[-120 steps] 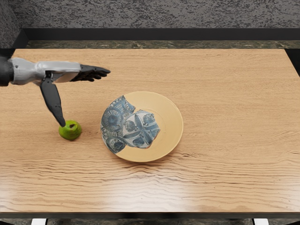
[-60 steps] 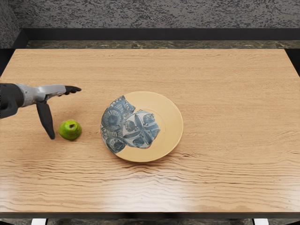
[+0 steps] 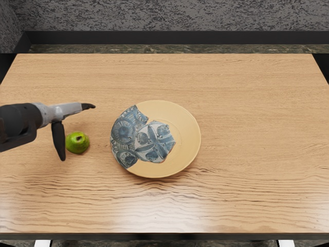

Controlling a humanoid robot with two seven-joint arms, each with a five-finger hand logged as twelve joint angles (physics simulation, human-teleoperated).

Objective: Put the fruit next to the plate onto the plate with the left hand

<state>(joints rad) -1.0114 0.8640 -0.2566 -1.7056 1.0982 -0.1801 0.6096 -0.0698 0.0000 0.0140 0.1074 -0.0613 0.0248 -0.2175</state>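
At the plate's nine o'clock, just off its rim, the green fruit point(image 3: 77, 142) sits on the wooden table point(image 3: 236, 195), so nothing has been delivered yet. The tan plate point(image 3: 191, 135) carries only its blue patterned patch, which covers the half toward the fruit.

Our left hand point(image 3: 62, 113) comes in from the nine o'clock edge of the table and hovers at about the fruit's ten o'clock. Its fingers point(image 3: 86, 106) are stretched out flat toward three o'clock, passing above and behind the fruit, while the thumb point(image 3: 58, 143) hangs down on the fruit's nine o'clock side. Thumb and fingers are spread wide and hold nothing. We cannot tell whether the thumb brushes the fruit's skin or stands just clear of it.

We judge the task to be at the approach. Closing on the fruit, lifting it, carrying it toward three o'clock and setting it on the plate are all left to do.
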